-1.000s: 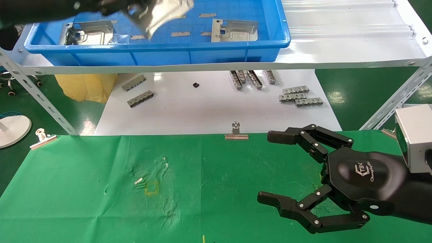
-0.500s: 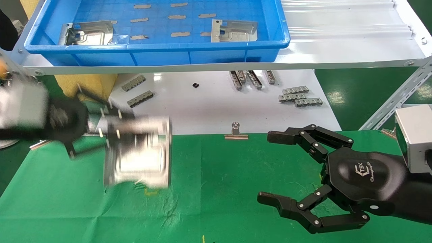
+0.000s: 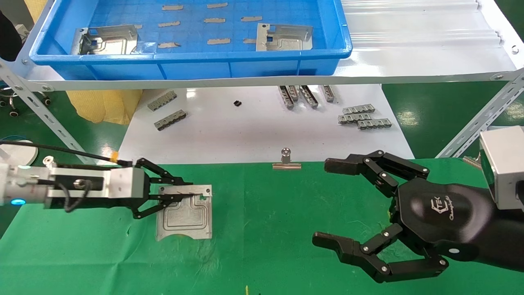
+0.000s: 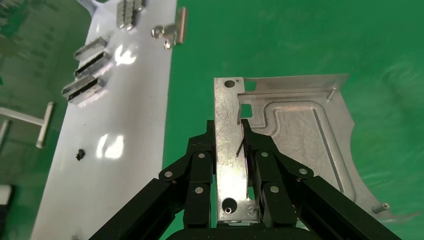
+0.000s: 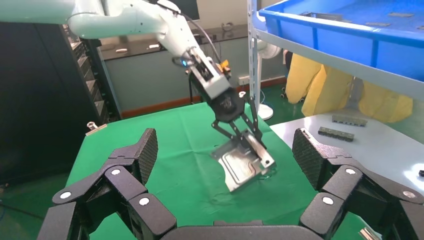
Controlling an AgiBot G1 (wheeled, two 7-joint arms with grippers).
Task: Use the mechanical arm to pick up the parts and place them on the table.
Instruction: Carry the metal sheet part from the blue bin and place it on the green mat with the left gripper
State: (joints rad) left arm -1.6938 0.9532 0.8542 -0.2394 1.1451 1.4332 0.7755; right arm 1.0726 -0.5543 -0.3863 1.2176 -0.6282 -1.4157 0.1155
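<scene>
Now the left arm (image 3: 192, 196) has come down from the blue tray (image 3: 344, 43) with a part (image 3: 186, 216), fingers still clamped on its flange, the part still above the bench (image 3: 286, 229) left of centre, so letting go comes next; the right arm (image 3: 327, 205) hovers open by the right edge.

So the green cloth table (image 3: 286, 229) has one stamped metal part (image 3: 185, 213) held above it left of centre, plus a binder clip (image 3: 286, 162) clamped on its far edge.
</scene>
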